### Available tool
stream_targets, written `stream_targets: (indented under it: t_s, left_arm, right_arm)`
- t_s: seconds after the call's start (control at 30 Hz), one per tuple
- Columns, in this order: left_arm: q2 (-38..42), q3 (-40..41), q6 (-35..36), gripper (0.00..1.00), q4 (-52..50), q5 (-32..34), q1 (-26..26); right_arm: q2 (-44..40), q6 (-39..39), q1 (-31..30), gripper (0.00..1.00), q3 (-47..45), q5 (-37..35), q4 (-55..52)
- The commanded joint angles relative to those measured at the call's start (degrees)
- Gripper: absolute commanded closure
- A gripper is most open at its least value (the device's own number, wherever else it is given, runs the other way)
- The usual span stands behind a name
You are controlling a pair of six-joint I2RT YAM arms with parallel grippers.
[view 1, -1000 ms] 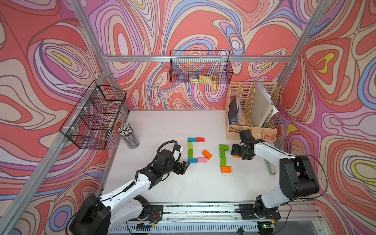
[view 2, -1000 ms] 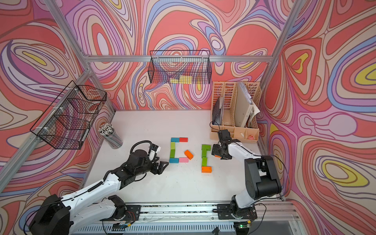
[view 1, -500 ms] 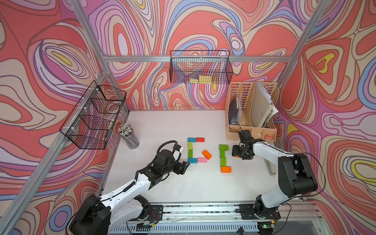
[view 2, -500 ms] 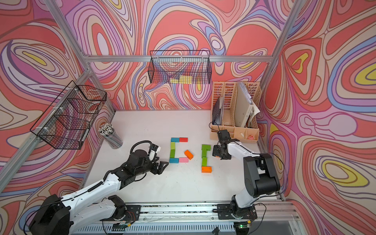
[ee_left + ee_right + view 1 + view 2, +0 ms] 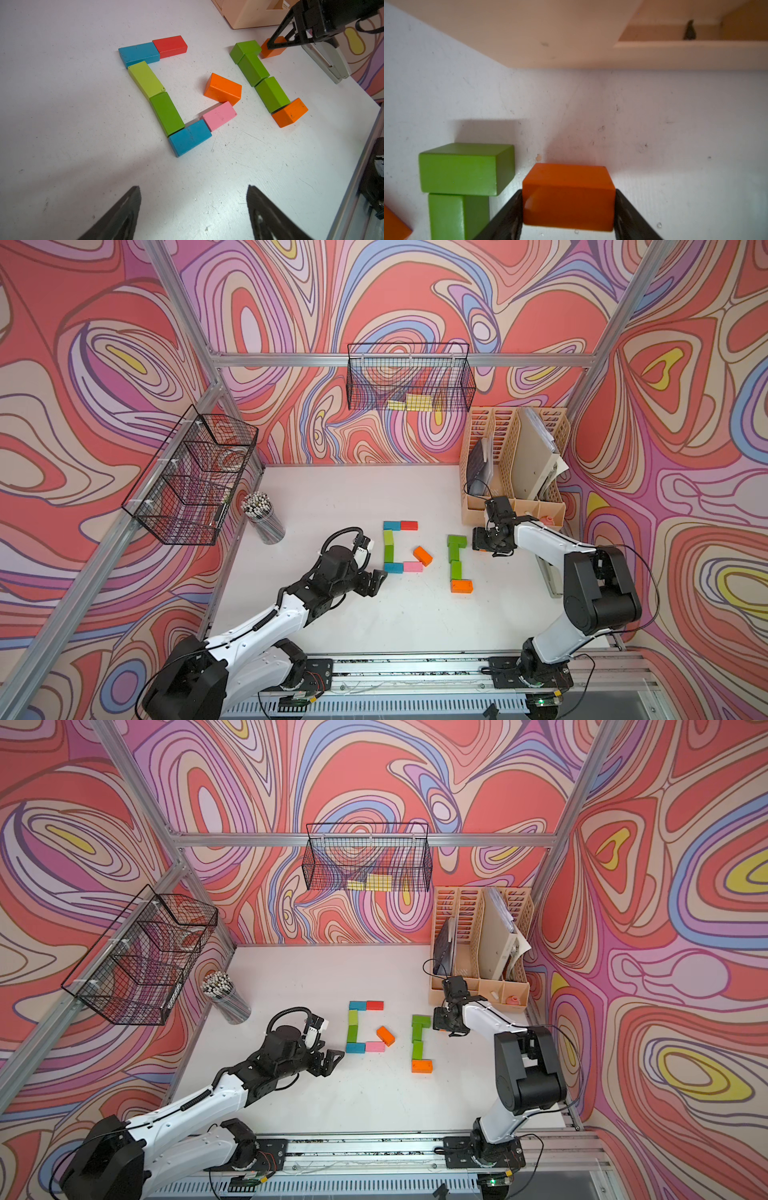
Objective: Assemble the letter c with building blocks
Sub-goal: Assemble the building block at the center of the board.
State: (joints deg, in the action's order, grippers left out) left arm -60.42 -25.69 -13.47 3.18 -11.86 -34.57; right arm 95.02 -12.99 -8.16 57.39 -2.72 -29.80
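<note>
Blue, red, light green, green, blue and pink building blocks lie in a C shape at mid-table. A loose orange block rests slanted inside its mouth. To the right, green blocks form a column with a crosswise green block on top and an orange foot. My right gripper is shut on another orange block, on the table just right of the crosswise green block. My left gripper is open over bare table, left of the C.
A beige file organizer stands close behind the right gripper. A grey stapler lies by the right wall. A cup of pencils stands at the left. Wire baskets hang on the back wall and the left wall.
The right gripper's fingers have closed in onto the orange block beside the top green block. The left arm has not moved.
</note>
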Motion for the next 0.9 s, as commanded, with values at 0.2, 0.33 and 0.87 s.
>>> stream_targets:
  t_s: [0.2, 0.33, 0.87]
  left_arm:
    - [-0.39, -0.29, 1.61, 0.17, 0.06, 1.05, -0.24]
    - [-0.64, -0.32, 1.7, 0.18, 0.13, 1.05, -0.24]
    - [-0.56, -0.32, 1.28, 0.17, -0.19, 0.73, -0.23]
  right_arm:
    - [3.48, 4.93, 0.25, 0.31, 3.47, 1.15, 2.04]
    - [4.16, 5.41, 0.23, 0.3, 3.96, 1.24, 2.24]
    - [-5.44, 2.76, 1.29, 0.27, 0.68, -1.69, -0.11]
